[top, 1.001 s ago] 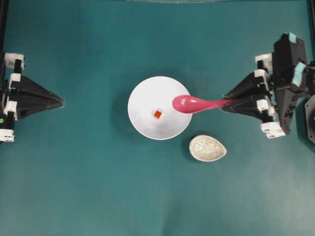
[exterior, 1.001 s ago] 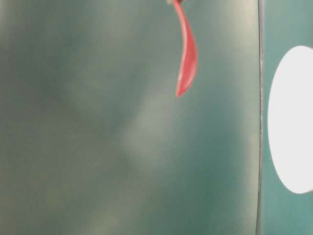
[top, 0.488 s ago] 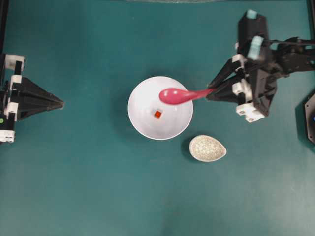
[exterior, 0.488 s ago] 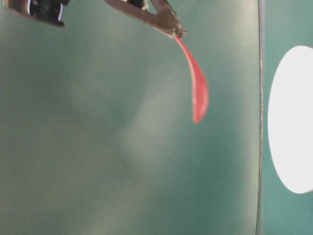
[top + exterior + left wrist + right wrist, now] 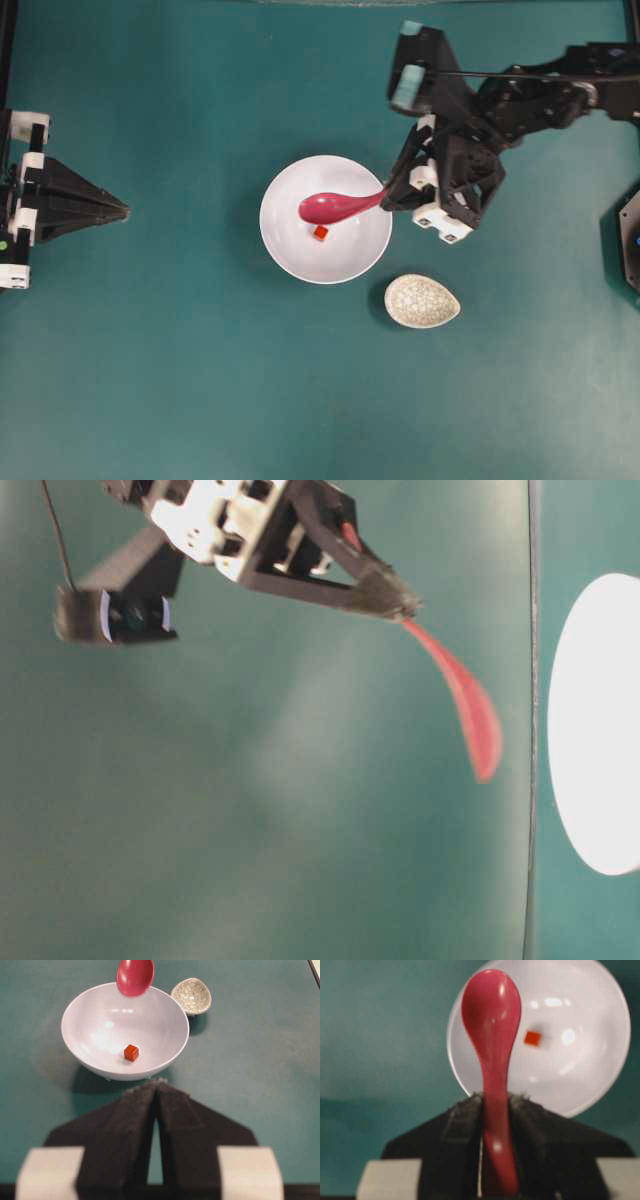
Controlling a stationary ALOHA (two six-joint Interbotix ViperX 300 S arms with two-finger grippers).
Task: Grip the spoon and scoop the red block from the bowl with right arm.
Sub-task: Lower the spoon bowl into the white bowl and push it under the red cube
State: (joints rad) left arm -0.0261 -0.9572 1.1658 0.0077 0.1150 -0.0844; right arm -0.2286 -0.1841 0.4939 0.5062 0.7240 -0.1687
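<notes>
Spoon handle is clamped between the closed jaws of the right gripper, its scoop held above the bowl beside the red block on the bowl's floor, so lowering and sliding beneath the cube is judged next.

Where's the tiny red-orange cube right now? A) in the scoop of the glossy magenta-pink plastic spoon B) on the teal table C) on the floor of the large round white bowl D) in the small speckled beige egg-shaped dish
C: the tiny red-orange cube sits on the floor of the large round white bowl, apart from the magenta-pink spoon above it.
</notes>
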